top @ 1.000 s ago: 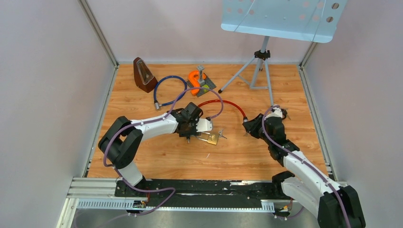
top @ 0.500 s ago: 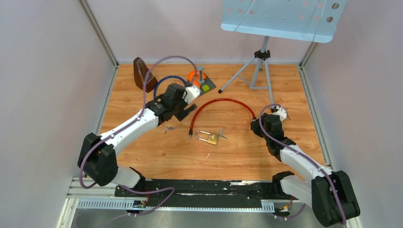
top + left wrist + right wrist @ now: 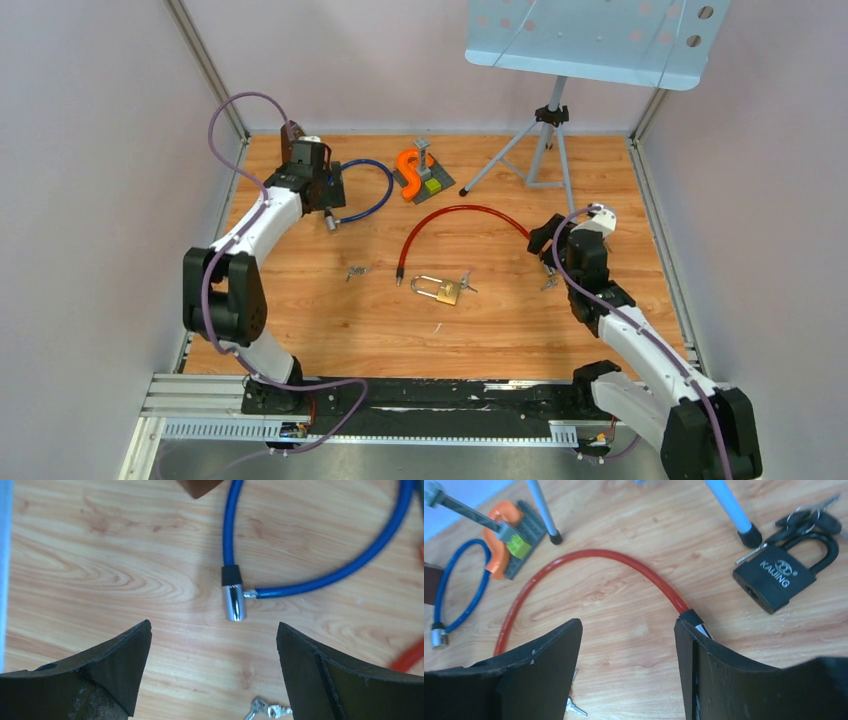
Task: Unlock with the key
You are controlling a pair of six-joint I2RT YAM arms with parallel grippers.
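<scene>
A brass padlock with a key bunch at its right end lies mid-table. A loose small key bunch lies to its left and shows at the bottom of the left wrist view. My left gripper is open and empty above the silver end of a blue cable lock. My right gripper is open and empty beside the black end of a red cable lock. A black padlock with keys lies to its right.
A brown metronome stands at the back left behind my left gripper. An orange clamp on a grey plate sits at the back centre. A music stand's tripod stands at the back right. Another key lies under my right arm.
My left arm has swung from the brass padlock to the back left, over the blue cable lock. The small key bunch came into view on the table. My right gripper has drawn back slightly.
</scene>
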